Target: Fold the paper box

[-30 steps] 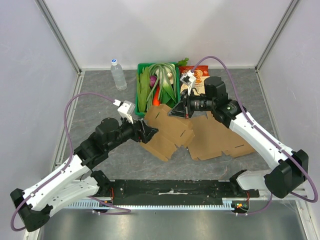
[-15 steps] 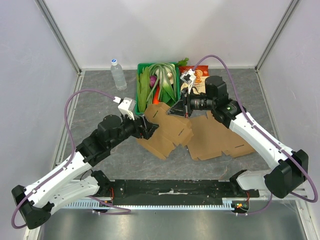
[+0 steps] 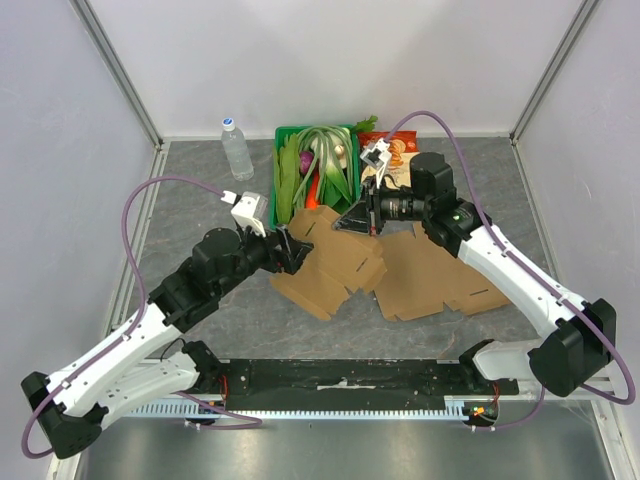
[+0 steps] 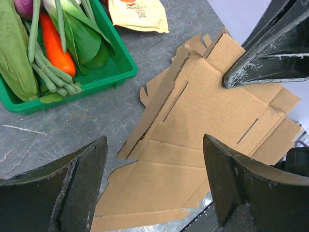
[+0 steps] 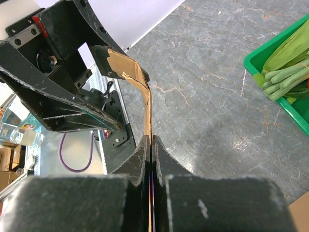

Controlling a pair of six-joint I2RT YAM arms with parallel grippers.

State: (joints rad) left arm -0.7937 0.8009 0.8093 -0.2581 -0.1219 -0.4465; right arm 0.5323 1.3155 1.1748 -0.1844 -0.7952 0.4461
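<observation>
Since a second ago my left arm has raised its elbow and carried the left gripper (image 3: 288, 256) a little farther in over the box's near-left corner. The right arm has not shifted. The left gripper's 2 fingers are released and spread wide. They straddle the raised left margin without gripping anything, which I judge to be a set-up for pinching or pressing that flap.

Just beyond is the flat brown corrugated cardboard box blank (image 3: 335, 262), held up above the middle of the grey stone-patterned table (image 3: 190, 165). It is mostly flat, with slots and creases showing. Its left margin is lifted along 1 crease, and ragged tabs show at the far end. A second brown cardboard sheet (image 3: 440, 275) lies below it on the right.

The right gripper (image 3: 352, 221) is clenched on the blank's far edge, holding a strip of it upright. I read that as holding the sheet up off the table while the left side works.

Farther back sits the green plastic tray of vegetables (image 4: 87, 87). The clear plastic water bottle (image 3: 236, 148) stands well apart at far left.
</observation>
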